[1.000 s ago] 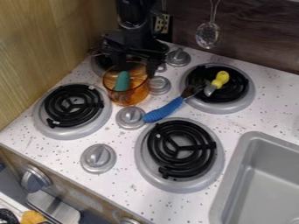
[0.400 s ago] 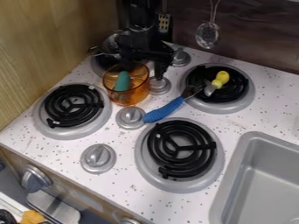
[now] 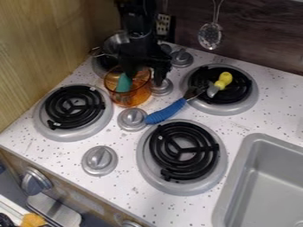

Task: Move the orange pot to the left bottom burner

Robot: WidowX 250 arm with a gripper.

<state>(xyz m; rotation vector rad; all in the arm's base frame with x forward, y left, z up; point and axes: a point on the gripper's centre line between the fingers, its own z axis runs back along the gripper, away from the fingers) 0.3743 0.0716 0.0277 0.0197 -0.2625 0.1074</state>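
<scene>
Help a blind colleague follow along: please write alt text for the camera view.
A black gripper hangs open at the rim of a clear orange pot holding a teal object. The pot stands among four stove burners, with a blue-handled utensil nearby and a gray sink at lower right.

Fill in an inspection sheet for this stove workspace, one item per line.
Surface: white speckled stovetop, dark specks throughout
Job's things: orange pot, see-through, teal item inside, off the left bottom burner
Clutter: blue-handled utensil, its head reaching the upper right burner; yellow-handled tool on that burner; metal vessel at upper left
End effector: at the pot's right rim, fingers apart; grip not confirmed
Cables: nothing seen for certain
Surroundings: wood panel left, slotted spoon hanging behind, sink right
</scene>
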